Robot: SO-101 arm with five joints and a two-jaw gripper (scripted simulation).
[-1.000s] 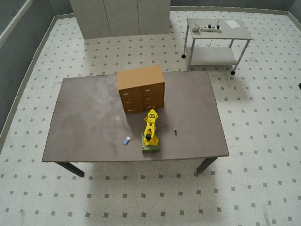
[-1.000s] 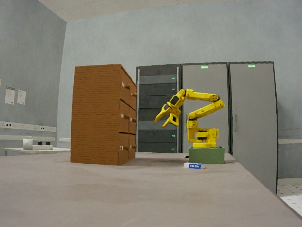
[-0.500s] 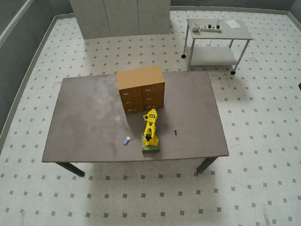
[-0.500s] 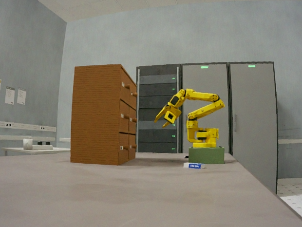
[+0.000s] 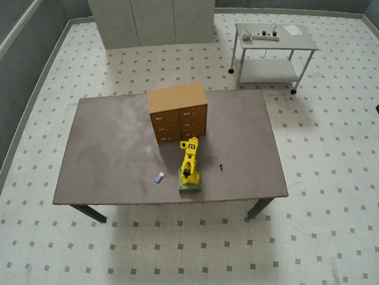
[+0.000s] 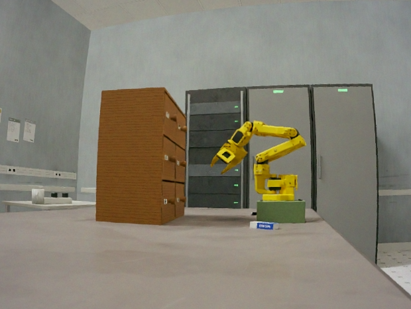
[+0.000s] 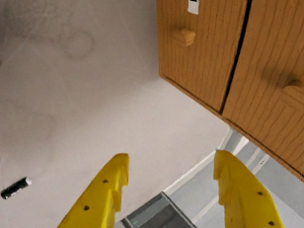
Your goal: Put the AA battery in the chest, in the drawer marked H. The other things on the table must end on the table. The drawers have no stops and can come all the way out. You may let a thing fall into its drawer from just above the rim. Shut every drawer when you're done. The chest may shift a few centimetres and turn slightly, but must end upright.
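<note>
Grey-brown table beneath 1 chest, 1 battery, 1 eraser.

End effector rolled further around, fingers turned with it
</note>
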